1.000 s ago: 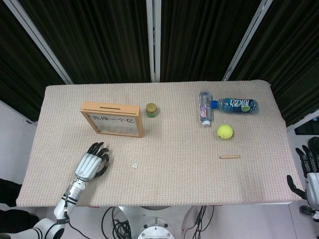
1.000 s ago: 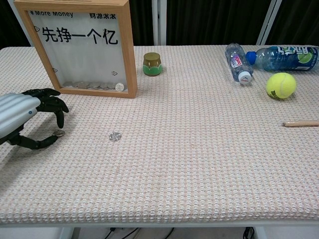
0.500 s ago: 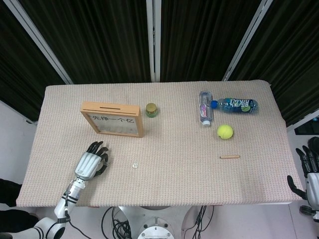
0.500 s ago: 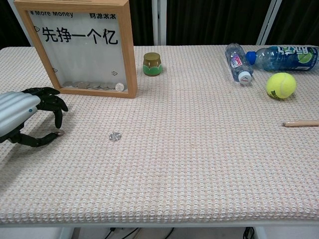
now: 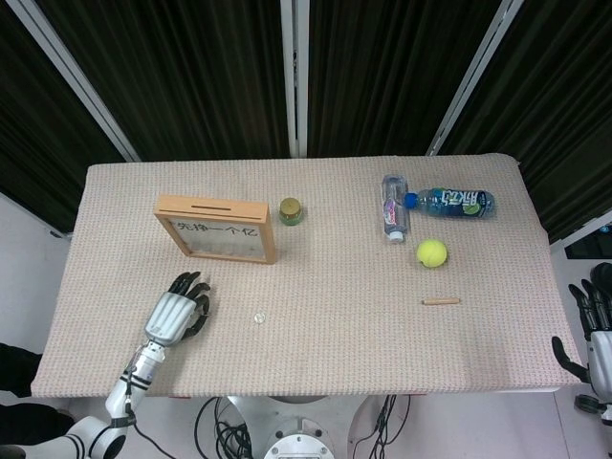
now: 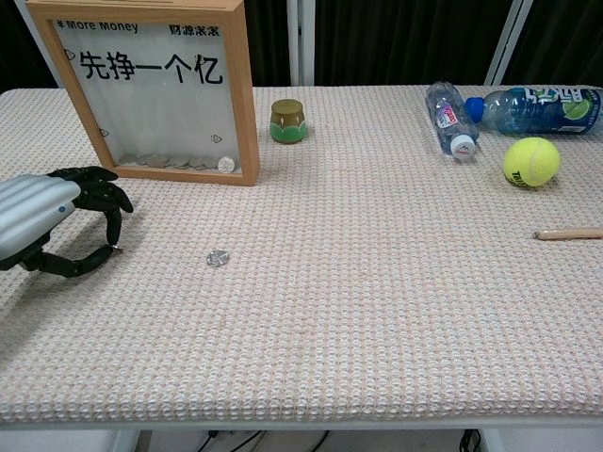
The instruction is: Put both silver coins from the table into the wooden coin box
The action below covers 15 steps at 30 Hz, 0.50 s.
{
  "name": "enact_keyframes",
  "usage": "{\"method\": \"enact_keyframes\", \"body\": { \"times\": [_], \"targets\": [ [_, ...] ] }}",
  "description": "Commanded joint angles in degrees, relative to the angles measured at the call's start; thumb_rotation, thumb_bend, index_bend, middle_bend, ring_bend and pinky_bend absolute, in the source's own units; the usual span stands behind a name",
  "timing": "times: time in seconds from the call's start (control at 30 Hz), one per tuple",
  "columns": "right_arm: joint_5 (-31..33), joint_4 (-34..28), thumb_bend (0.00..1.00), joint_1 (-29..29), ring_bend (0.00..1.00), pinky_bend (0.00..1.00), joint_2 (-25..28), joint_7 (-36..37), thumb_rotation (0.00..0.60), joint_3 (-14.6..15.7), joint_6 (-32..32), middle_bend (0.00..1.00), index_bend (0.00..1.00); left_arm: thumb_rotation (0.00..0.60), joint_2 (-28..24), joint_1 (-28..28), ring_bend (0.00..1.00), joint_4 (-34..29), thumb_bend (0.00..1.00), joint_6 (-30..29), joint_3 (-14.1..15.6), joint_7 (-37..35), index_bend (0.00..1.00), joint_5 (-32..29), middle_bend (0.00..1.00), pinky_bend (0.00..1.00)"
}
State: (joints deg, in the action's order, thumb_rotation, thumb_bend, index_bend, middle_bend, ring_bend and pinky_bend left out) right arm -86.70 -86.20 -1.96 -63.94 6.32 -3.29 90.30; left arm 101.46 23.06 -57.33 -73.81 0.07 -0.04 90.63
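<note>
Coin pickup looks underway: left hand [image 6: 47, 221] is still down at the worktop [image 6: 377, 311], fingers [image 6: 111, 201] now pinching one silver coin [image 6: 116, 250]. Second coin [image 6: 218, 256] lies just right of it; wooden coin box [image 6: 155, 85] stands beyond. Right hand [image 5: 598, 330] hangs empty, off the worktop's right edge.

Wooden coin box [image 6: 157, 89], far left on the counter [image 6: 377, 311]: front panel reads "¥ More Money" top left, small Chinese characters top right (too small to read), big black "先挣一个亿" across the middle. Bottle [image 6: 530, 108] lying far right has a blue label with white lettering, illegible. Clear bottle [image 6: 447, 115] beside it: label unreadable. Tennis ball [image 6: 531, 161]: dark print, unreadable.
</note>
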Motion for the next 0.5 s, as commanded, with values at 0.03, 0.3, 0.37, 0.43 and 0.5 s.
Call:
{"method": "enact_keyframes", "body": {
  "times": [0.03, 0.3, 0.37, 0.43, 0.5],
  "targets": [
    [0.04, 0.03, 0.33, 0.01, 0.0, 0.0, 0.0, 0.06, 0.6, -0.01, -0.05, 0.0, 0.0, 0.6, -0.05, 0.05, 0.09, -0.18, 0.41, 0.14, -0.05, -0.02, 0.55, -0.14, 0.27, 0.14],
    [0.12, 0.18, 0.33, -0.08, 0.0, 0.0, 0.06, 0.4, 0.6, -0.05, 0.05, 0.0, 0.0, 0.6, -0.81, -0.1, 0.09, -1.87, 0.42, -0.51, -0.09, -0.56, 0.58, -0.14, 0.27, 0.14],
    [0.14, 0.18, 0.33, -0.16, 0.0, 0.0, 0.14, 0.55, 0.6, -0.1, 0.21, 0.0, 0.0, 0.6, -1.61, -0.33, 0.09, -3.28, 0.42, -1.35, -0.15, -0.67, 0.58, 0.04, 0.27, 0.14],
    [0.19, 0.15, 0.33, -0.24, 0.0, 0.0, 0.24, 0.69, 0.6, -0.16, 0.36, 0.0, 0.0, 0.6, -2.91, -0.64, 0.09, -5.14, 0.42, -2.5, -0.18, -0.06, 0.59, 0.4, 0.27, 0.14],
    [0.14, 0.15, 0.33, -0.3, 0.0, 0.0, 0.33, 0.87, 0.6, -0.21, 0.56, 0.0, 0.0, 0.6, -4.84, -1.16, 0.09, -7.73, 0.42, -3.81, -0.2, 0.77, 0.59, 0.66, 0.27, 0.14]
  ]
}}
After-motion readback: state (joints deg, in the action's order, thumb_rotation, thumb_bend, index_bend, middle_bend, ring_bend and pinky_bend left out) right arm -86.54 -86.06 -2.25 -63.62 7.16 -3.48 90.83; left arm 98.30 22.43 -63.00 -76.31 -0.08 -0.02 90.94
